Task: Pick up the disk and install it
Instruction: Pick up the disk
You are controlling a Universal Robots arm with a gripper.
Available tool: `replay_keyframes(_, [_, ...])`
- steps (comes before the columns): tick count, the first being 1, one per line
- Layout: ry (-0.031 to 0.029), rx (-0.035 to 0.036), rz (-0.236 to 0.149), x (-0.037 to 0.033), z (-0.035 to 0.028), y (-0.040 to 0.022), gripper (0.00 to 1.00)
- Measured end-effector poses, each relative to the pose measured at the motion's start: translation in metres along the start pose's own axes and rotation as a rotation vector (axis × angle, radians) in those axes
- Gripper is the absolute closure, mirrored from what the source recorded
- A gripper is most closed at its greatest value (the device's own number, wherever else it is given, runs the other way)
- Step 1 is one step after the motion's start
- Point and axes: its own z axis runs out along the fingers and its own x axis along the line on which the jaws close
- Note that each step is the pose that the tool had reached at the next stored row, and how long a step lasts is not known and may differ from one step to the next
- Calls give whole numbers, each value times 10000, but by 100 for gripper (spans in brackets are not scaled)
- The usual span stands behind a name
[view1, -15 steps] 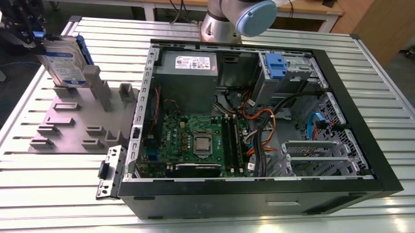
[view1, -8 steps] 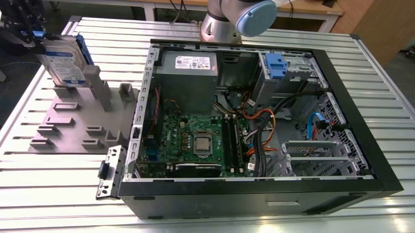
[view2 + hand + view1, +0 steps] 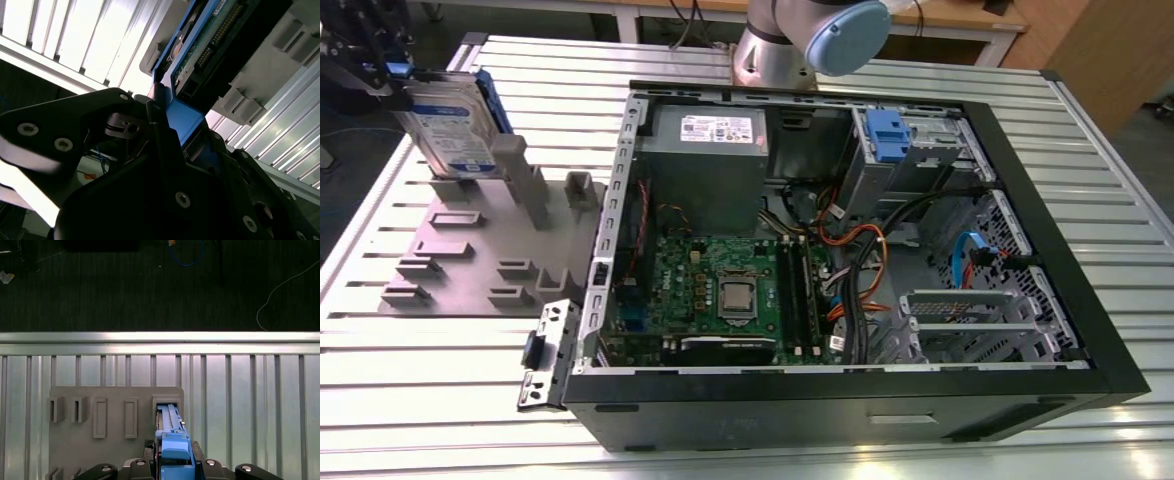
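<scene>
The disk, a silver-grey drive with a white-and-blue label in a blue carrier, stands on edge at the exterior view's far left. Its lower end is at a slot of the grey fixture plate; whether it still sits in the slot I cannot tell. My gripper is shut on the disk's upper end. In the first wrist view the blue carrier runs between the fingers down toward the fixture's slot. In the second wrist view the carrier and the drive's green circuit board sit between the dark gripper jaws.
An open computer case lies to the exterior view's right of the fixture, with a grey power-supply box, a motherboard and a blue clip at a drive bay. The arm's base stands behind it. The ribbed table's edge borders dark floor.
</scene>
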Motion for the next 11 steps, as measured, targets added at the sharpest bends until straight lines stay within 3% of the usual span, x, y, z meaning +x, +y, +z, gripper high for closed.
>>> replay_keyframes(11, [0,0,0,0,-22,1,64])
